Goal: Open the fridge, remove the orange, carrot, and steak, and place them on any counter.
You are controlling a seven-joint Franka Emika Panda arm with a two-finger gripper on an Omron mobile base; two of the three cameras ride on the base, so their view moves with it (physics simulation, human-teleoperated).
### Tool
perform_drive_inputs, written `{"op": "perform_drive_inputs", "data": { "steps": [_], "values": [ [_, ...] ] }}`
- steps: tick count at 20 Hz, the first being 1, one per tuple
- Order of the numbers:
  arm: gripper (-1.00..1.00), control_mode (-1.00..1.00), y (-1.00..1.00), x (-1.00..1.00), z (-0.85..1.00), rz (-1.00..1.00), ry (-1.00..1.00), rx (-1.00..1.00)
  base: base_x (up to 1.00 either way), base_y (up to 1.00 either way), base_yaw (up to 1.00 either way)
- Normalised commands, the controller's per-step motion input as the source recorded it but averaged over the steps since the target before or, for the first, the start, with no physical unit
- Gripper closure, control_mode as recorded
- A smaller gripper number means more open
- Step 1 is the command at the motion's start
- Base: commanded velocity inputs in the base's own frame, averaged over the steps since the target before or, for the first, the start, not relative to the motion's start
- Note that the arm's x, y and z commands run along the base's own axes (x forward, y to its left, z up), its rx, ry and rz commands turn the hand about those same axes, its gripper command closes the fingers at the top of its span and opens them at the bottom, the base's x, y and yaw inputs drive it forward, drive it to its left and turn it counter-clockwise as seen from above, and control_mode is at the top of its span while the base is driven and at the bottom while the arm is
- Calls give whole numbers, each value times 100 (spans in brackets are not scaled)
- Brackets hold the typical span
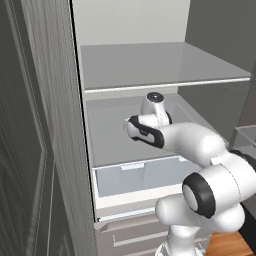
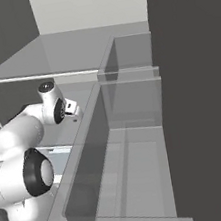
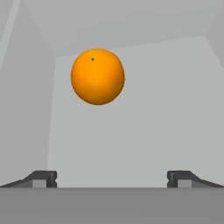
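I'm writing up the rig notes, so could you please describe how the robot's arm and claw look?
The arm is glossy white, built of rounded segments with dark bands and black caps at the joints. The claw ends in two small dark grey finger tips with lighter pads. No cables or markings show.

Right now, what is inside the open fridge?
In the hand view an orange lies on a grey shelf of the fridge, ahead of the open tool. The arm covers part of that shelf; carrot and steak unseen.
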Motion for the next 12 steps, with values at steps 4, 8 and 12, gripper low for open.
{"op": "perform_drive_inputs", "data": {
  "steps": [4,8,12],
  "values": [
    [-100,-100,2,21,-7,0,0,0,0,0,0],
    [-100,-100,2,26,-8,0,1,0,0,0,0],
    [-100,-100,2,22,-8,0,0,0,0,0,0]
  ]
}}
